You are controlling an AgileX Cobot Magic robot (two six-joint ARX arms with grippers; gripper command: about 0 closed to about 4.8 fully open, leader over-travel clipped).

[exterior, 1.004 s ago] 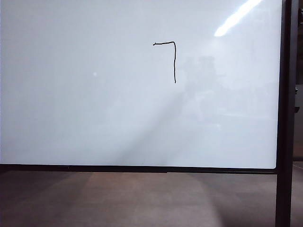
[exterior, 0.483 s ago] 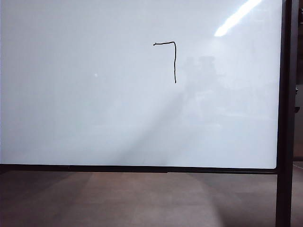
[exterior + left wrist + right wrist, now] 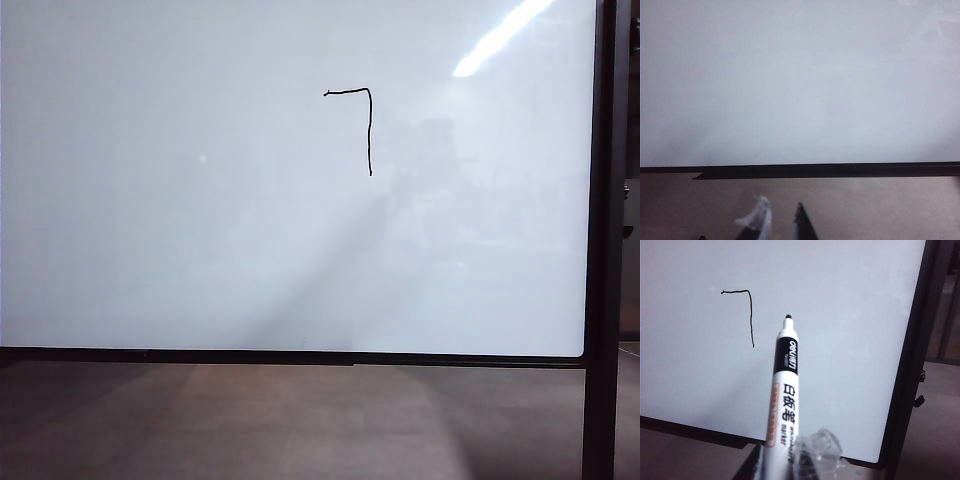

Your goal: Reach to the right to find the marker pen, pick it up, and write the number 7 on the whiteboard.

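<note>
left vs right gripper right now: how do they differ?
The right gripper is shut on the marker pen, tip uncapped and pointing toward the whiteboard beside the number 7; the left gripper holds nothing, its jaws parted. The right gripper faces the marked part of the board; the left gripper faces blank board above the bottom frame. Both sit back from the board.

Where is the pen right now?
The right gripper holds the pen, tip pointing at the whiteboard, just off the drawn 7.
</note>
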